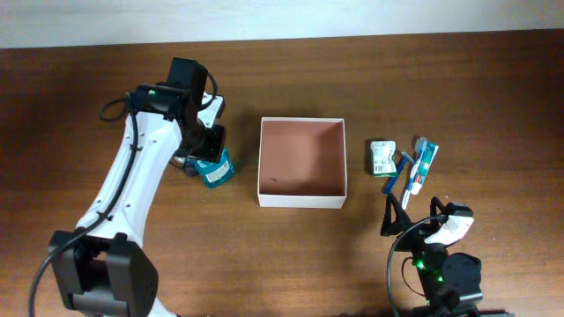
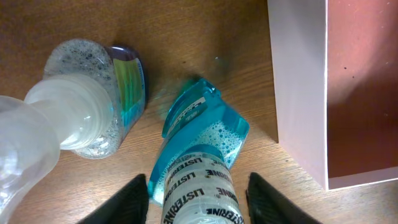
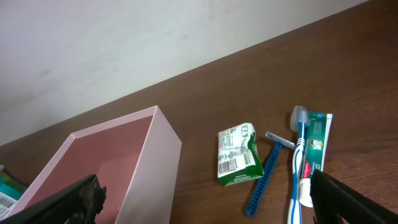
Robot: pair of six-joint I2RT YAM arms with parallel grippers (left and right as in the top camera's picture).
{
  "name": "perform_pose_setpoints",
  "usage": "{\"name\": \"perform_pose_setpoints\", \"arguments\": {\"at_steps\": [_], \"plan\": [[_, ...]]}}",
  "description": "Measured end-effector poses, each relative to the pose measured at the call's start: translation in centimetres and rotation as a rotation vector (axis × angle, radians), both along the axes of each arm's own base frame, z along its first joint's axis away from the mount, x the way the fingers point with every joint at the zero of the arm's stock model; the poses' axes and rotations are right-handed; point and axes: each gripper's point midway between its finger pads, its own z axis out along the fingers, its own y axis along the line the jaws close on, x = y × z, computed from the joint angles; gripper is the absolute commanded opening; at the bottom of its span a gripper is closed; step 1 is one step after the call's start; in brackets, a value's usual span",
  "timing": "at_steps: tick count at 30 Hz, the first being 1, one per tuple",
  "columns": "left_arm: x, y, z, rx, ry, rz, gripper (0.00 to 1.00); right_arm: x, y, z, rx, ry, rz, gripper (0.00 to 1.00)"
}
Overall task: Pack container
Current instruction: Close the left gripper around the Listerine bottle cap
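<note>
The container [image 1: 300,200], a square white-walled box with a reddish-brown inside, sits mid-table with nothing in it. Left of it a teal Listerine mouthwash bottle [image 1: 217,169] rests on the wood. My left gripper [image 2: 198,199] straddles its labelled neck [image 2: 199,190]. The fingers [image 2: 138,200] stand close on both sides, with thin slivers of table showing between them and the bottle, so contact is unclear. My right gripper [image 3: 205,199] hangs wide open near the front edge with nothing between its fingers. The box wall [image 2: 298,81] lies just right of the bottle.
A clear bottle [image 2: 93,93] of foamy liquid lies just left of the mouthwash. Right of the box lie a green sachet [image 1: 382,158], a blue razor [image 3: 267,171], a toothbrush [image 3: 297,155] and a toothpaste tube [image 1: 424,165].
</note>
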Motion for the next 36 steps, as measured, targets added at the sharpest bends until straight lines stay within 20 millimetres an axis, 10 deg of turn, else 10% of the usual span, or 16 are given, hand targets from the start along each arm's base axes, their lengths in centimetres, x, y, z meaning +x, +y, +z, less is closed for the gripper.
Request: {"name": "perform_pose_setpoints", "arguments": {"at_steps": [16,36], "plan": [[0.01,-0.05,-0.21,-0.001,0.006,-0.001,0.36,0.0,0.0,0.0,0.0,0.0,0.0,0.98],[0.01,-0.05,-0.21,-0.002,0.007,0.001,0.44,0.0,0.0,0.0,0.0,0.0,0.0,0.98]]}}
